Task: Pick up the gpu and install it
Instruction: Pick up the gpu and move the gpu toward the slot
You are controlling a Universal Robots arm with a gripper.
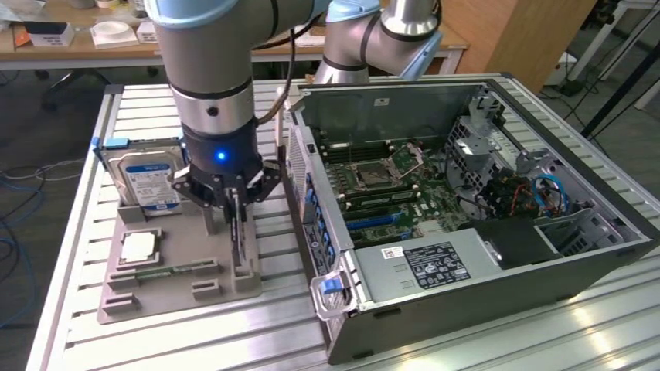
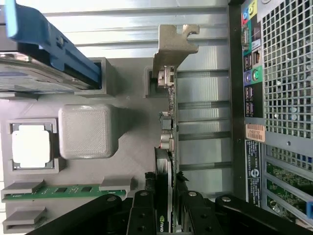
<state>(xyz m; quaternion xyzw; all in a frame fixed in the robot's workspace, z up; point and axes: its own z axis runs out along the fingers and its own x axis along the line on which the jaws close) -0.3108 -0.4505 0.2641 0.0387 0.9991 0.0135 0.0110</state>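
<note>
Within the end effector (image 1: 236, 207) stands the gpu (image 2: 167, 122), gripped edgewise.

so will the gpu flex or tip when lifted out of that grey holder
The gpu is a thin card on edge in the grey holder, so probably tippy unsupported. It looks rigid, likely not floppy. The metal bracket at one end may make it end-heavy.
</note>
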